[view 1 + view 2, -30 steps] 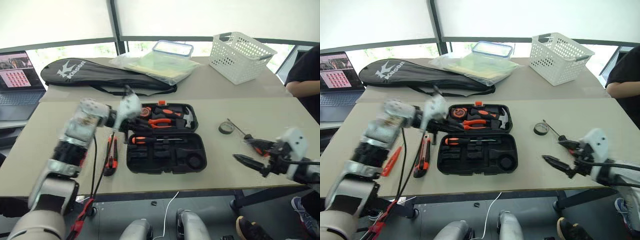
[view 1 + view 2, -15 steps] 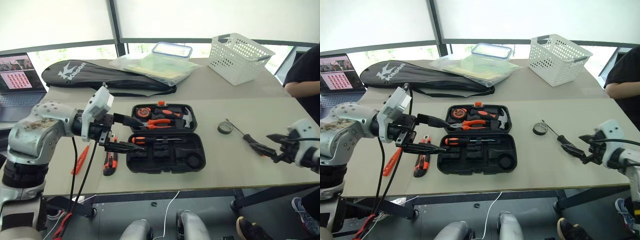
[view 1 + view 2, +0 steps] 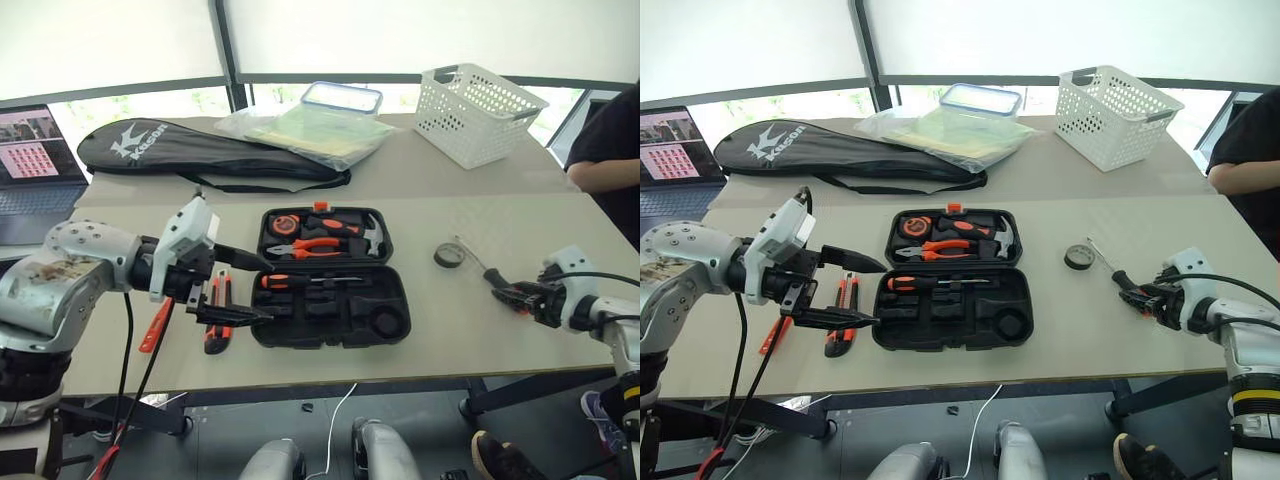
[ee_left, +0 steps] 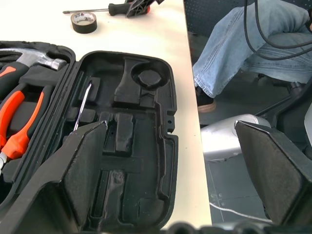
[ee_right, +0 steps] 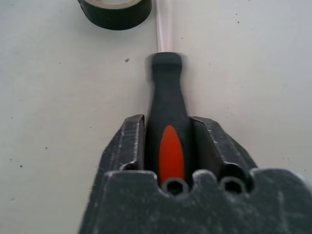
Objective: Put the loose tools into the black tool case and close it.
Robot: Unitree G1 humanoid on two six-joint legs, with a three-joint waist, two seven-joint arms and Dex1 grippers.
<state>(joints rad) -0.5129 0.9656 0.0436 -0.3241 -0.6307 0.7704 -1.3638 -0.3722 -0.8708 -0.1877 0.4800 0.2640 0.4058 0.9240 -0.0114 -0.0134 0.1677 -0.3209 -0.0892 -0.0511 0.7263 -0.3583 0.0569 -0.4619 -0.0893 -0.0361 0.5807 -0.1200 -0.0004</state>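
Two screwdrivers (image 3: pixel 936 283) (image 3: pixel 1123 281), one tester (image 3: pixel 771 333), one utility knife (image 3: pixel 839 316), one tape roll (image 3: pixel 1077 257), one tool case (image 3: pixel 952 280)

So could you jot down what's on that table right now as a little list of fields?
case: black tool case open flat, one screwdriver in its near half
left gripper: open, beside the case
right gripper: closed on second screwdriver's handle, on the table
tape roll: loose, next to that screwdriver
utility knife: loose, left of case
tester screwdriver: loose, farther left
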